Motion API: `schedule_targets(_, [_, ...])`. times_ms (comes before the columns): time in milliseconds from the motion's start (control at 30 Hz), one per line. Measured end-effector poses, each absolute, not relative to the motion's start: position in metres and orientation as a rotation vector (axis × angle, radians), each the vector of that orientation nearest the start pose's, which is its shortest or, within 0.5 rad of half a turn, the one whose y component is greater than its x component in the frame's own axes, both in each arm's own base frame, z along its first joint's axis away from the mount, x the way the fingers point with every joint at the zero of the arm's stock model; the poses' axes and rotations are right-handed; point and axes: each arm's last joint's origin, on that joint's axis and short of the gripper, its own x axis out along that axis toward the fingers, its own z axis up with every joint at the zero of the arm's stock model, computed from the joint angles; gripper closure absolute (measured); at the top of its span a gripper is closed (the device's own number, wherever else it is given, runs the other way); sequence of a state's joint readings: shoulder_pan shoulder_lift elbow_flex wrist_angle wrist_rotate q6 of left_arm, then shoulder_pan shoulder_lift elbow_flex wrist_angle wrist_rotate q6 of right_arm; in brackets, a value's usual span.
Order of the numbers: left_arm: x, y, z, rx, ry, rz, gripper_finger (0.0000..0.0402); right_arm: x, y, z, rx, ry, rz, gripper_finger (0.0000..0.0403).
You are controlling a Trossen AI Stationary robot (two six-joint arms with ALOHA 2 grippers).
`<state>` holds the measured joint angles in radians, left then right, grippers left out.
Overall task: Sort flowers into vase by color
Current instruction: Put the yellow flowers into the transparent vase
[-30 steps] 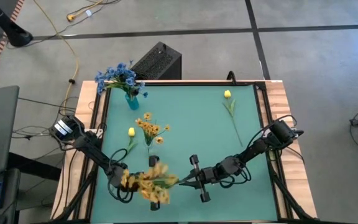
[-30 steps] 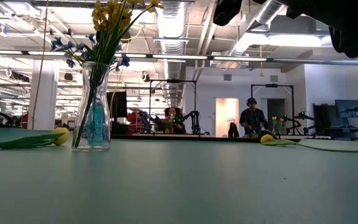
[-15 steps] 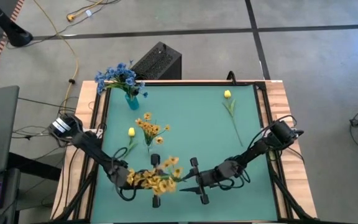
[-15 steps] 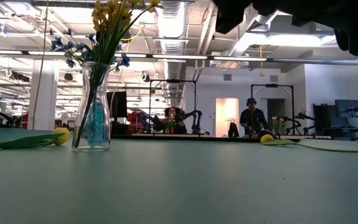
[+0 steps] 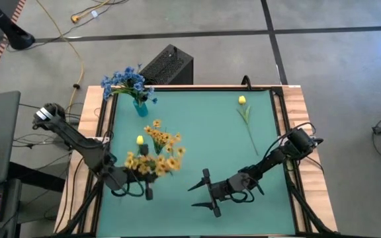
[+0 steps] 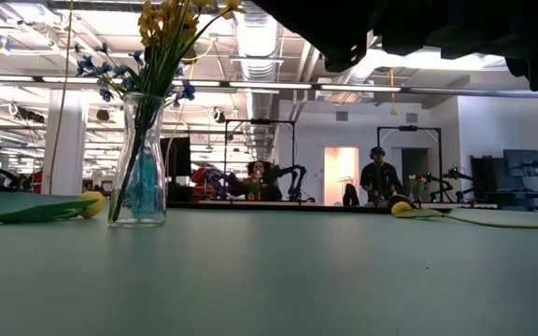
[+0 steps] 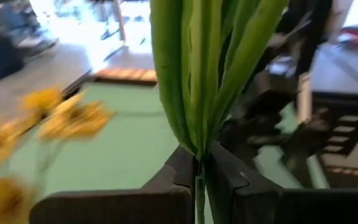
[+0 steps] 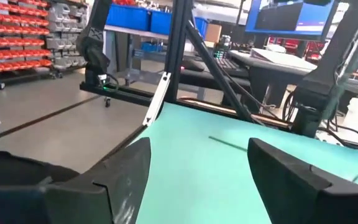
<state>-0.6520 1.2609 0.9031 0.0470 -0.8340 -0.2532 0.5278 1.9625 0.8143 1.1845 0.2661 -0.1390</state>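
Yellow spray [image 5: 152, 162]: we see it clamped by its green stalks in the left gripper [image 5: 132, 177], near-left on the table; in the left wrist view the fingers [image 7: 180, 175] press together on the stalks.
Change: a second ago both grippers met at the near edge with the spray between them; now we find the spray lifted away to the left and the right gripper [image 5: 202, 192] let go of it.
Meaning: we judge the handover done, so the left arm alone has to carry the spray to a vase.
Right gripper: jaws spread wide and empty, well above the near middle of the mat [image 5: 204, 132].
Blue vase [image 5: 139, 106]: far-left corner, blue sprays [image 5: 126, 80] already standing in it.
Second yellow spray [image 5: 161, 137]: just beyond the held one; we judge from the low view that it stands in the glass vase [image 6: 142, 168].
Bud stem, left [image 5: 139, 141]: lies on the mat beside that spray, not yet sorted.
Bud stem, right [image 5: 243, 106]: lies far-right, its stalk end close to the right arm.
People: two stand far off in the room behind the table.
Writing: we can read no brand or label; a screen in the right wrist view is too small to make out.
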Motion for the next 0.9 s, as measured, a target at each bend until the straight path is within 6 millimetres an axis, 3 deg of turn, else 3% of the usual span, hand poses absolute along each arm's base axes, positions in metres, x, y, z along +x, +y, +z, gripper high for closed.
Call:
schedule_targets(333, [0.204, -0.147, 0.293, 0.072, 0.259, 0.381, 0.0401, 0.325, 0.181, 0.151, -0.123, -0.037, 0.260, 0.0107])
schedule_targets(900, [0.195, -0.126, 0.274, 0.122, 0.267, 0.654, 0.0401, 0.326, 0.178, 0.150, -0.123, -0.034, 0.255, 0.0107])
